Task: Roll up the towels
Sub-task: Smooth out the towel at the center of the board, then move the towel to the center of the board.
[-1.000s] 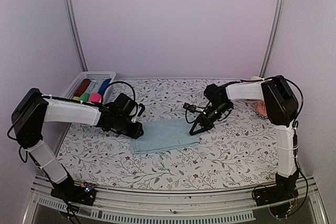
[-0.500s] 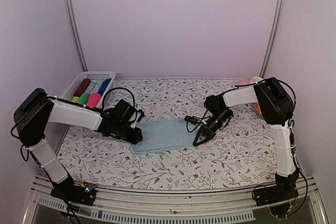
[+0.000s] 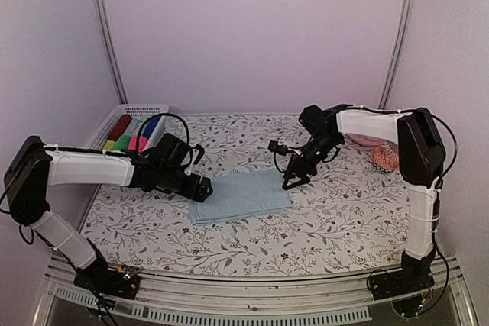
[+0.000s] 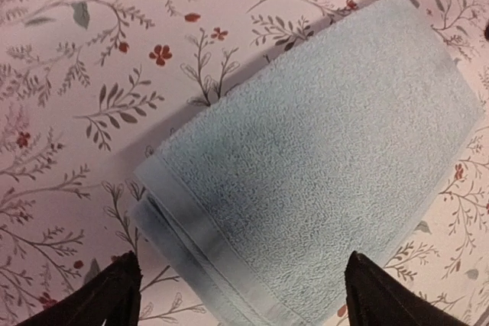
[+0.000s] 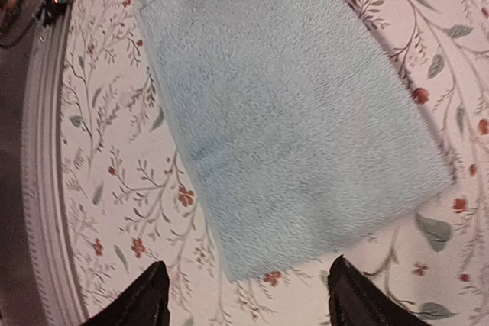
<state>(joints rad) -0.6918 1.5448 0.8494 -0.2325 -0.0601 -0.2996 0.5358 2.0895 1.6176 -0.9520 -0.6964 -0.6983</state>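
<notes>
**Both claws spread, blue towel flat between them**

The pale blue terry towel (image 3: 239, 197) lies flat and folded on the floral-print table cover (image 3: 328, 223), between the two claws. The left gripper (image 3: 200, 188) is at the towel's left end with jaws spread wide and nothing pinched. In its wrist view the towel's hemmed end sits just ahead of the claw. The right gripper (image 3: 291, 182) is at the towel's far right corner, also spread and gripping nothing, with the towel's edge just ahead of it. A white plastic basket (image 3: 145, 109) of coloured rolls (image 3: 131, 133) sits behind the left claw, well apart.

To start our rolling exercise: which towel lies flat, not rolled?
The pale blue towel mid-table; the bright rolls sit bundled in the white basket.
</notes>
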